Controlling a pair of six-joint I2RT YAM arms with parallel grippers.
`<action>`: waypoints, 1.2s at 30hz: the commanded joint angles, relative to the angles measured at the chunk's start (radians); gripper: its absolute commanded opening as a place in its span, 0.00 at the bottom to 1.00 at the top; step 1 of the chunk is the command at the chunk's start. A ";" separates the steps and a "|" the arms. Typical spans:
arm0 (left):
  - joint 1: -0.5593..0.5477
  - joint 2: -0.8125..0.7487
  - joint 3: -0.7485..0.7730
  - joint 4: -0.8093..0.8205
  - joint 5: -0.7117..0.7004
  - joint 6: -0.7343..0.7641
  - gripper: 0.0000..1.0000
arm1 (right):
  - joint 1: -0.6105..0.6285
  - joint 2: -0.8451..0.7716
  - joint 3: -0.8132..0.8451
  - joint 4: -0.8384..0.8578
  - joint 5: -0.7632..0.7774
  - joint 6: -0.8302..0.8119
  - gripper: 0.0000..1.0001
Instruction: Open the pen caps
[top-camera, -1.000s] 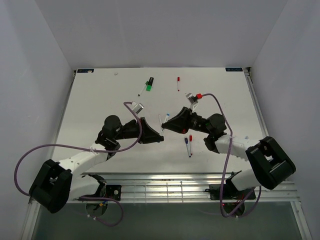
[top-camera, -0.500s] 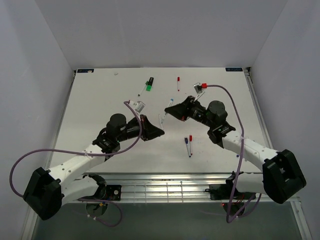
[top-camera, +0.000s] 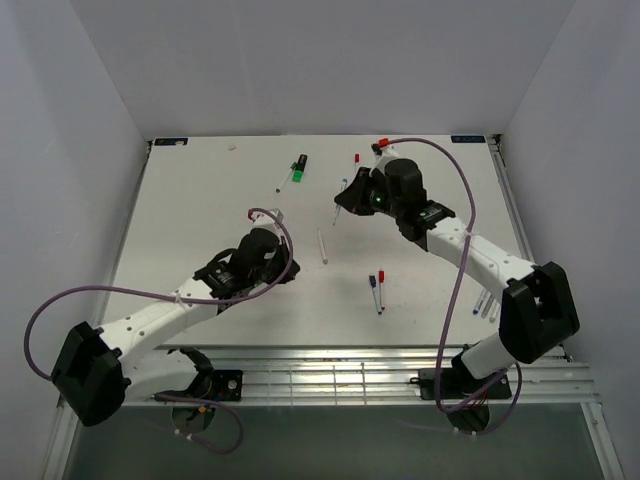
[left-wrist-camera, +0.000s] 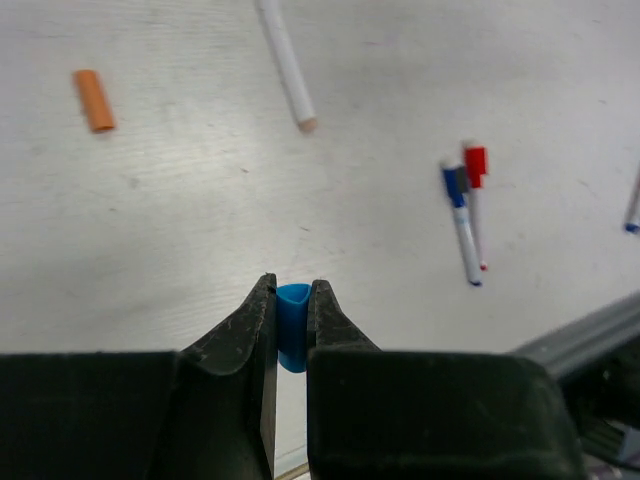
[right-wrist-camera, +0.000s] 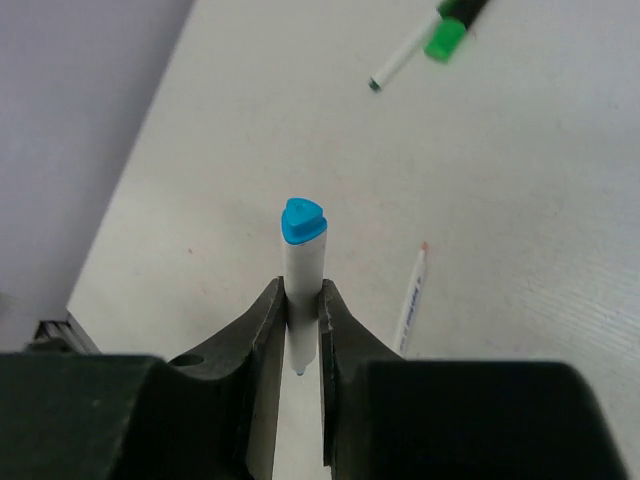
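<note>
Tabletop (top-camera: 200, 200), white laminate; right gripper (right-wrist-camera: 300, 290) clamped on thin white blue-ended pen barrel (right-wrist-camera: 303, 255) over its far part; left gripper (left-wrist-camera: 293, 285) pinching short blue plastic cap (left-wrist-camera: 292, 325) nearer centre. Lower both onto bare surface before releasing.

White desk (top-camera: 190, 220). At the far side, a black marker with a green cap (top-camera: 298, 168) and a red-tipped pen (top-camera: 356, 166). In the middle, a bare white pen (top-camera: 322, 245). Closer, a blue pen (left-wrist-camera: 463, 225) and a red pen (left-wrist-camera: 478, 205) side by side. One orange cap (left-wrist-camera: 95, 100) lying apart.
</note>
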 joint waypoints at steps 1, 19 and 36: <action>0.053 0.108 0.126 -0.211 -0.223 -0.033 0.00 | 0.003 0.116 0.109 -0.251 -0.053 -0.105 0.08; 0.340 0.437 0.207 -0.027 -0.047 0.091 0.00 | -0.035 0.482 0.287 -0.333 -0.170 -0.228 0.08; 0.380 0.562 0.228 0.038 0.008 0.108 0.10 | -0.058 0.618 0.319 -0.322 -0.260 -0.246 0.18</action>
